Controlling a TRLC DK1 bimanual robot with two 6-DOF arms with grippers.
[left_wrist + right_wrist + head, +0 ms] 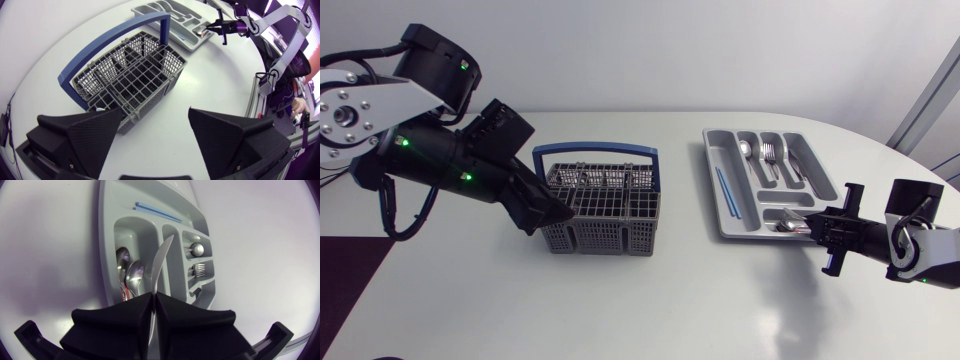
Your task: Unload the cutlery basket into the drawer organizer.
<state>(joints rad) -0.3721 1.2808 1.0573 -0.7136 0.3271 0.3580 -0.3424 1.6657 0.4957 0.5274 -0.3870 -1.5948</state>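
Two arms are showing in the head view: the left end effector [548,213] is hovering near the cutlery basket [600,235], and the right end effector [832,238] is hovering at the drawer organizer [711,160], where forks [769,155] are lying. In the left wrist view, its fingers are gaping wide and gripping nothing, and the basket is looking nearly empty. In the right wrist view, closed fingers are pinching a knife [160,265] above the organizer. Unloading is probably nearing its end.
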